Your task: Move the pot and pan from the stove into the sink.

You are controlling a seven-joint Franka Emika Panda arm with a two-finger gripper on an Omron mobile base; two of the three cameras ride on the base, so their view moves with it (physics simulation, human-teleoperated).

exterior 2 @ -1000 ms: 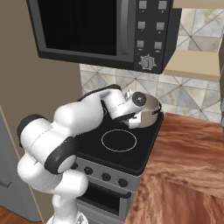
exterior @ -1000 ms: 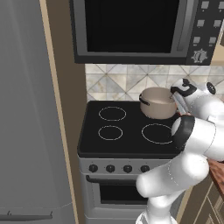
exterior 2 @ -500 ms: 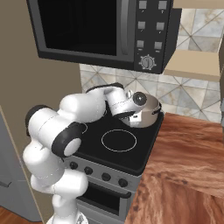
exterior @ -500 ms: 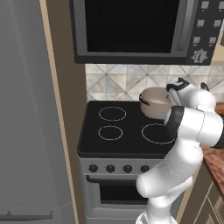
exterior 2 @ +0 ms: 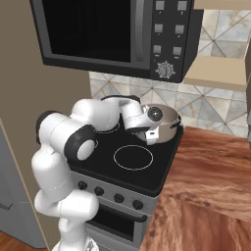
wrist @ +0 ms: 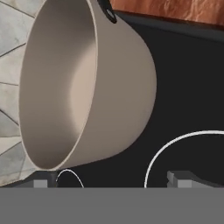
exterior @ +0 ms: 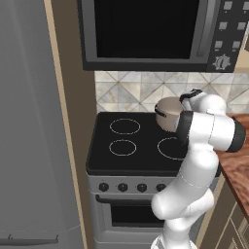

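Observation:
The beige pot (exterior: 168, 113) stands on the back right burner of the black stove (exterior: 141, 156). In the hand view the pot (wrist: 87, 87) appears rolled on its side, its bare inside showing and a black handle (wrist: 107, 9) at its rim. My gripper (wrist: 111, 180) is open, with the pot's wall just ahead between the fingertips (wrist: 41, 181), not gripped. From the right base view the gripper (exterior 2: 152, 132) sits against the front of the pot (exterior 2: 166, 121). The pan and the sink are out of view.
A dark microwave (exterior 2: 112, 34) hangs low over the stove. A brown wood counter (exterior 2: 211, 186) adjoins the stove on the right, and a grey fridge (exterior: 29, 146) stands to the left. A tiled wall (exterior: 126, 90) is behind the pot.
The arm's elbow has swung up and in over the stove's right side. The hand has stayed at the pot, and the jaws remain open.

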